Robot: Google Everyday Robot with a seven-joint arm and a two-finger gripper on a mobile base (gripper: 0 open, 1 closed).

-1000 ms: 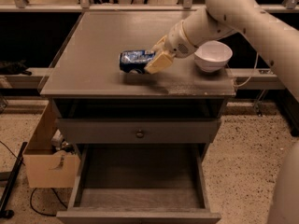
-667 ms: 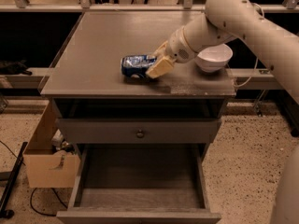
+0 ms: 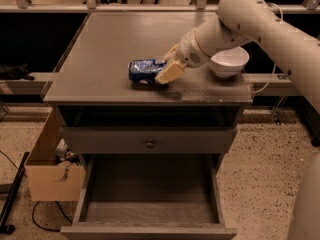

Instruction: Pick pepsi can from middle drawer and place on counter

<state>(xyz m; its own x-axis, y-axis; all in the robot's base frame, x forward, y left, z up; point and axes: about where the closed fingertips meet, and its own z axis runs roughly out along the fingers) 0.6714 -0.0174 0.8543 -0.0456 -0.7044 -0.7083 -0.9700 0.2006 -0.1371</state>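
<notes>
The blue pepsi can (image 3: 144,70) lies on its side on the grey counter (image 3: 110,49), near the front edge. My gripper (image 3: 169,64) is at the can's right end, with one tan finger (image 3: 169,73) in front of the can and the other behind it, opening to let it go. The arm reaches in from the upper right. The middle drawer (image 3: 150,186) is pulled open below, and its floor is bare.
A white bowl (image 3: 229,61) stands on the counter's right side, just behind the wrist. A shut drawer front with a round knob (image 3: 150,143) sits above the open drawer. A cardboard box (image 3: 50,171) and cables lie on the floor to the left.
The gripper and the can have come down slightly; the can now rests on the counter. The bowl and the drawer have not moved.
</notes>
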